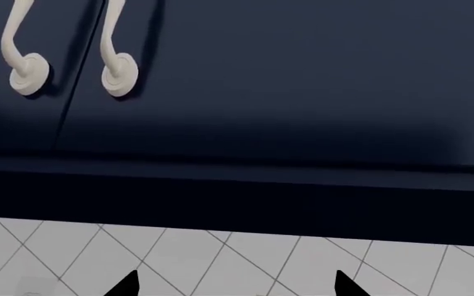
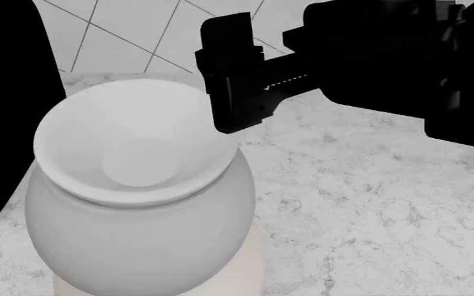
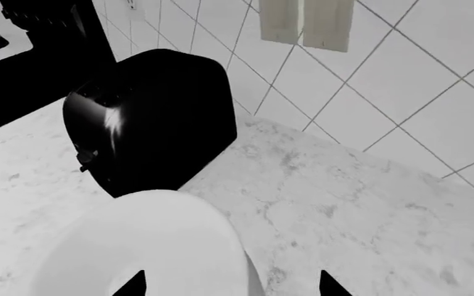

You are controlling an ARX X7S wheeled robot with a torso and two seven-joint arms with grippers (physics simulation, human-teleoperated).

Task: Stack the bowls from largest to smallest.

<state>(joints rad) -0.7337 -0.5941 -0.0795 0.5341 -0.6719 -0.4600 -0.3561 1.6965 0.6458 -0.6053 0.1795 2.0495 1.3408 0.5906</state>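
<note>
White and grey-veined marble countertop [image 2: 369,203] fills the head view, and on it stands a stack of bowls. Three bowls can be counted: a small shallow flared white bowl [image 2: 134,145] sits nested in the mouth of a medium grey pot-bellied bowl [image 2: 138,240], and beneath that a sliver of a large cream bowl [image 2: 253,265] shows at the lower edge, though too little of it is visible to be sure how the grey one rests in it. One black right gripper [image 2: 237,74] hangs just above and beside the stack's far rim, apart from it, its fingers spread and holding nothing. The right wrist view shows its two black fingertips [image 3: 130,285] parted wide over the white bowl's rim, with one glossy black toaster [image 3: 150,120] standing near on the marble against a white tiled wall [image 3: 385,80]. The left gripper [image 1: 232,285] appears only in its own wrist view, as two black fingertips spread apart and empty, in front of a white tiled wall [image 1: 220,259] and facing two dark navy cabinet doors [image 1: 286,80] with two cream curved handles [image 1: 24,55].
</note>
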